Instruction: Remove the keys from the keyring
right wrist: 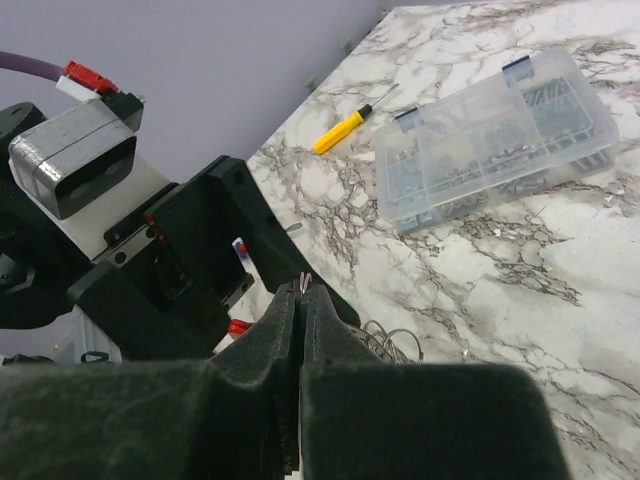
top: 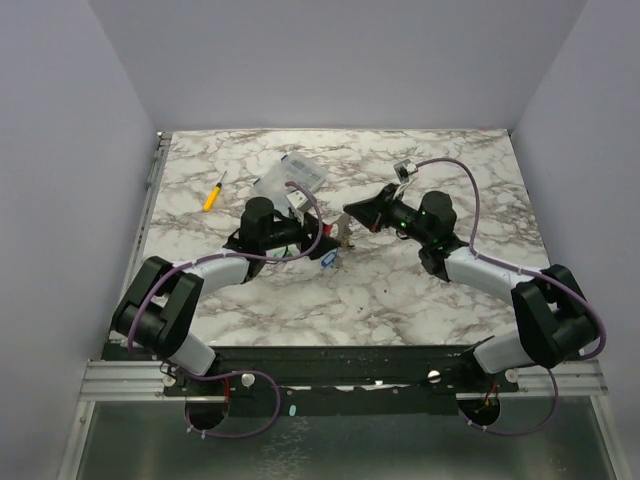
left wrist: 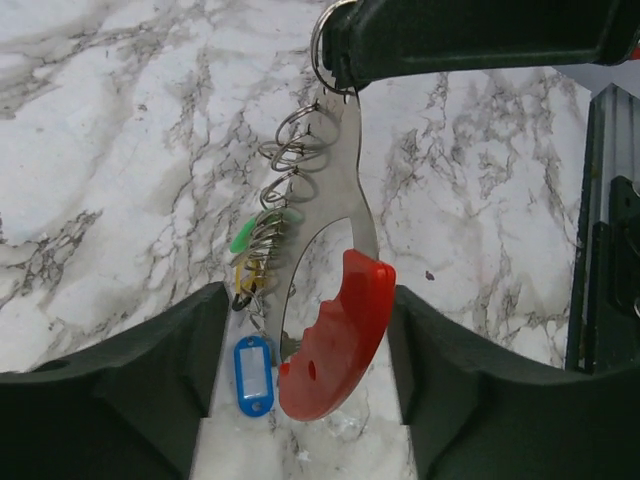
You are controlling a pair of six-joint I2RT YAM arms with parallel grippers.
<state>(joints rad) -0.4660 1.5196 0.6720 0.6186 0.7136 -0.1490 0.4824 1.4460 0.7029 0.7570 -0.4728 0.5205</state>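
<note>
Marble covers the table (top: 420, 290) we see from above, with both arms reaching toward its middle. The left gripper (top: 325, 248) and right gripper (top: 347, 212) meet there, tips close together, and the keyring (top: 341, 236) hangs between them well above the surface. A yellow screwdriver (top: 212, 193) lies well apart at the far left, and a clear box (top: 290, 177) sits just behind the left gripper.

From the left wrist we look along the keyring (left wrist: 352, 170). Its top loop is clamped in the right gripper (left wrist: 335, 45), whose jaws are pressed together on it. The curved metal runs down to a red fob (left wrist: 340, 335), which sits between the left gripper's fingers (left wrist: 120, 390). Those fingers stand apart, and we cannot tell whether the nearer one touches the fob. The keys (left wrist: 262, 255) dangle on a chain of small rings beside the metal curve: a green-tagged key (left wrist: 243, 238) higher up and a blue-tagged key (left wrist: 253, 375) lowest, next to the fob.

From the right wrist we see our own fingers (right wrist: 270, 350) squeezed together, a thin sliver of metal poking out at their tips. The left gripper's black body looms just beyond, and a few wire rings (right wrist: 390, 345) show below it.
</note>
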